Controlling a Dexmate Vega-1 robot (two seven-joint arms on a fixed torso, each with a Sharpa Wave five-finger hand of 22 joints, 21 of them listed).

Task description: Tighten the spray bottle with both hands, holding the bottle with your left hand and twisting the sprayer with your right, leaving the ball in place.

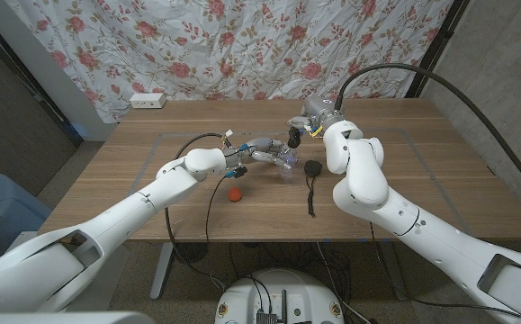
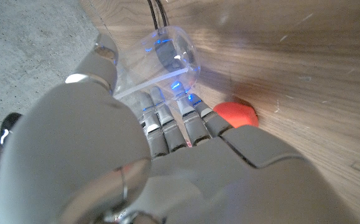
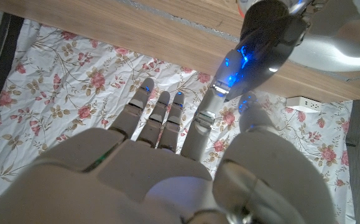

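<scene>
Spray bottle [image 1: 282, 160]: mid-worktop, lying tilted, gripped by left robot hand [image 1: 258, 151] | right robot hand [image 1: 298, 133]: holding the black sprayer, just far-right of bottle | ball [image 1: 234, 193]: near-left, apart.

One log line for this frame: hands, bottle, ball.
left hand: holds spray bottle | right hand: holds the black sprayer | ball: on table, apart
</scene>
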